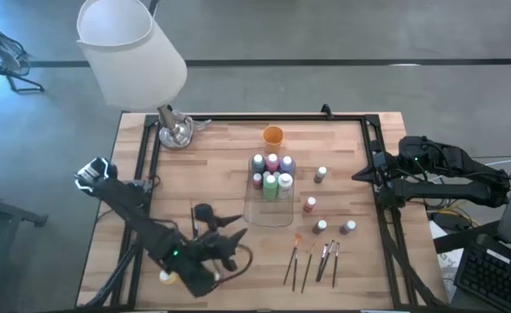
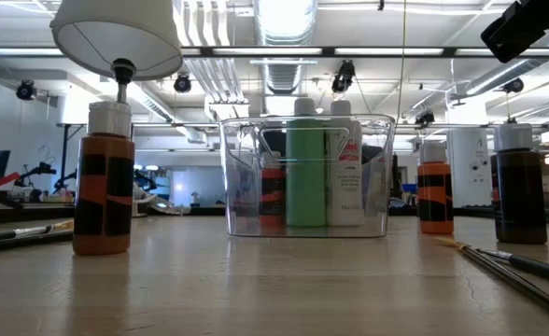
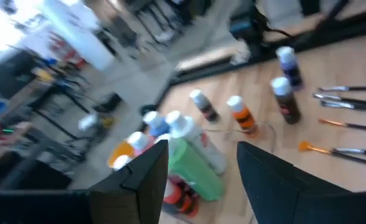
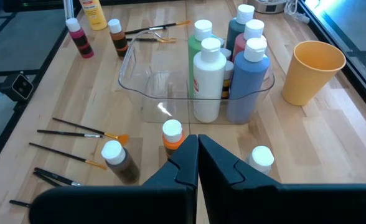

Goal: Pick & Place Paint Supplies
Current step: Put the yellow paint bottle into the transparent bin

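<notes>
Several paint bottles [image 1: 273, 169] stand upright in the far half of a clear plastic tray [image 1: 268, 210], also seen in the right wrist view [image 4: 226, 81]. More bottles stand loose on the table right of the tray [image 1: 321, 174] [image 1: 310, 205] [image 1: 321, 227] [image 1: 348, 227]. Thin paintbrushes [image 1: 312, 261] lie flat near the near edge. My left gripper [image 1: 235, 239] [image 3: 201, 174] hovers open, left of the tray's near end. My right gripper [image 1: 360, 174] [image 4: 197, 149] is shut at the table's right edge, pointing at the tray.
An orange cup [image 1: 273, 135] stands beyond the tray. A white-shaded lamp [image 1: 134, 52] rises from its base [image 1: 175, 130] at the far left corner. A yellow bottle [image 4: 94, 12] stands near the left arm. A dark frame [image 1: 368, 122] borders the tabletop.
</notes>
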